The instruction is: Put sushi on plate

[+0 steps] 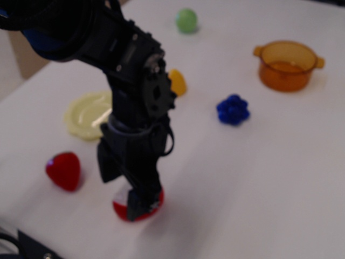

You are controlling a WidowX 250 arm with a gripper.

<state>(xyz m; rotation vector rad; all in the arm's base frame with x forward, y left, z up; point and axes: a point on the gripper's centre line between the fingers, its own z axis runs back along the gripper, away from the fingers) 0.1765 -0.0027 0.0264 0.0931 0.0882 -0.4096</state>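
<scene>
Hand [132, 191] over sushi [155, 206]; plate [86, 113] bare

White table [259, 178] fills view, evenly lit; tan surface [24, 56] beyond left edge; picture blurred.

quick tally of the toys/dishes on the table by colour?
Red: 2, sushi, strawberry
Yellow: 2, plate, corn toy
Green: 1, ball
Blue: 1, grape bunch
Orange: 1, pot
Total: 7
</scene>
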